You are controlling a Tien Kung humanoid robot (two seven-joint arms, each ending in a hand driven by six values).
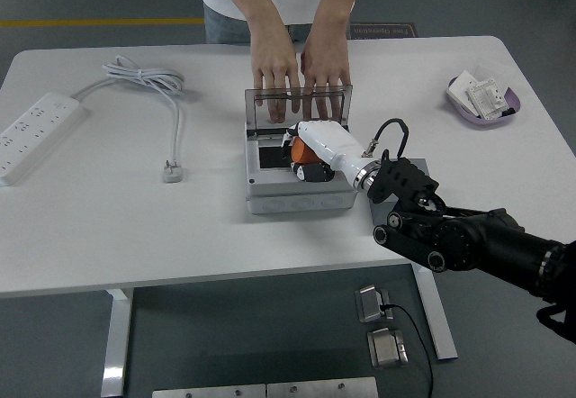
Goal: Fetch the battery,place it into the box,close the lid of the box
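A grey box [297,195] sits mid-table with its clear lid [297,107] standing open at the back. My right hand [310,157] reaches in from the right and hangs over the box's dark opening, its white fingers curled around the orange battery [303,151]. The battery is low, at the level of the opening. A person at the far side holds both hands [301,65] behind the raised lid. My left arm is out of sight.
A white power strip [36,132] and its coiled cable [148,83] lie at the left. A grey block [400,168] sits right of the box, partly behind my arm. A purple dish [484,101] with small packets is at the far right.
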